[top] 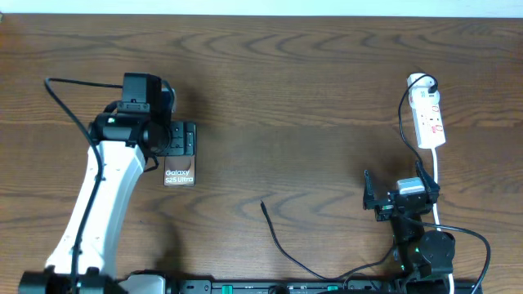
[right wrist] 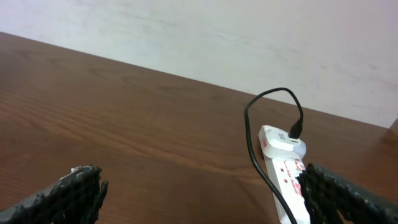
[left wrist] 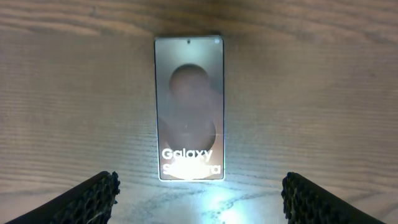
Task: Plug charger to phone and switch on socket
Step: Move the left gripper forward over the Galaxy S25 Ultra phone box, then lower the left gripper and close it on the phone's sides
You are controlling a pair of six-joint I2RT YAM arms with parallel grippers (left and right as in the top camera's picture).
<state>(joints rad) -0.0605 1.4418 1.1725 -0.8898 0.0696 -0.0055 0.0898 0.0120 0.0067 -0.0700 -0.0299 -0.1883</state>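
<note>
1. Holds nothing in left gripper [left wrist: 200,198], jaws wide, above phone [left wrist: 189,106] at left
2. Holds nothing in right gripper [right wrist: 199,193], jaws wide, socket [right wrist: 283,174] beyond at far right
3. Notes charger [top: 263,205] tip loose on table [top: 327,98], centre-near

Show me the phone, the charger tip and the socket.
phone [left wrist: 189,106], left wrist view, middle of its screen.
charger tip [top: 263,204], overhead view, the cable's free end.
socket [top: 431,121], overhead view, its white body.
</note>
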